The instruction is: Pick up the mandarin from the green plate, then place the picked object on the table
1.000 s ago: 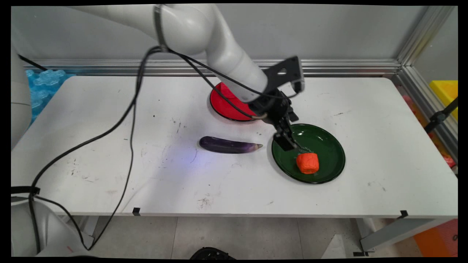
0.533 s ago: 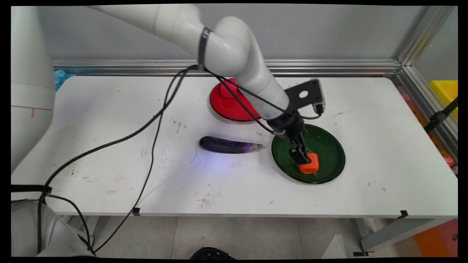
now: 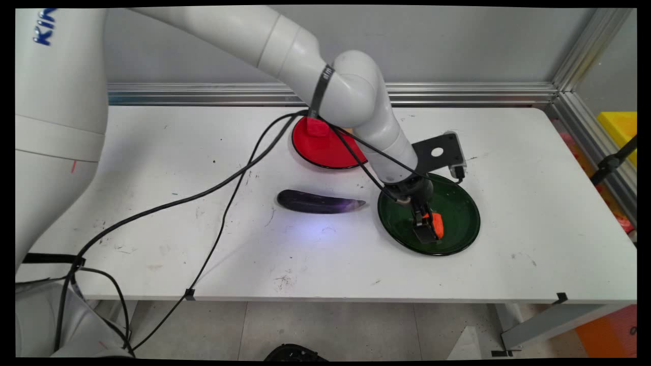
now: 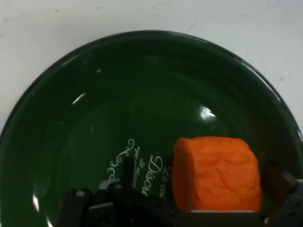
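Two plates rest on the white worktop (image 3: 534,203): a red plate (image 3: 318,147) toward the far side and a green plate (image 3: 457,203) nearer the right. We observe the claw (image 3: 426,230) lowered into the green plate, where an orange block (image 3: 437,225) sits on the near half of the dish. In the hand view, we see the orange block (image 4: 217,172) between the two open fingers (image 4: 279,182), nearer the right one, with a wide gap to the left one; the pads are not pressing on the block. White lettering on the green plate (image 4: 94,104) lies just beside the block. We note a purple eggplant (image 3: 319,202) lying flat on the worktop, just left of the green plate and apart from it. Black cables (image 3: 218,188) hang from the arm across the worktop's left half.
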Tool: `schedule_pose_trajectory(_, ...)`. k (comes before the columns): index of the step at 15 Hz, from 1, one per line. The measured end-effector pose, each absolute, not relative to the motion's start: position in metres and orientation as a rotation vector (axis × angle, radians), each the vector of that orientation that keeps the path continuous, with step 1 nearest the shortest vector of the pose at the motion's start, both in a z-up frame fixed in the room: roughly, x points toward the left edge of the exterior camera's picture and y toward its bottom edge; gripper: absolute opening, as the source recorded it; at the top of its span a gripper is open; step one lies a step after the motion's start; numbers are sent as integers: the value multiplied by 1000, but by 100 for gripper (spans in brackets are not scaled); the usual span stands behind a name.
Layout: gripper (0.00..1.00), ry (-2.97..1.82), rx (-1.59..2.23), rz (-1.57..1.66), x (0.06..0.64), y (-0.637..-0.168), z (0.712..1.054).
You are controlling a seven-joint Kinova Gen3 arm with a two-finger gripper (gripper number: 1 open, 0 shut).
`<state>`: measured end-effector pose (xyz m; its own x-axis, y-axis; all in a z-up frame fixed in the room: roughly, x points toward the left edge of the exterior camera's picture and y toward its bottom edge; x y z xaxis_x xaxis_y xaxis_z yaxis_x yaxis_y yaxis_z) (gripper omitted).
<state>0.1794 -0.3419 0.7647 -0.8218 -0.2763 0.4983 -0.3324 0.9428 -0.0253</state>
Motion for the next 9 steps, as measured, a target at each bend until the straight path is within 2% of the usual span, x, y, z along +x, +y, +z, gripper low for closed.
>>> schedule_pose_trajectory(2, 100, -2598, 438, 147, 175, -344, 760)
schedule_pose_trajectory(3, 0, -2601, 437, 146, 173, -345, 758)
schedule_pose_trajectory(9, 0, -2590, 446, 151, 178, -344, 766)
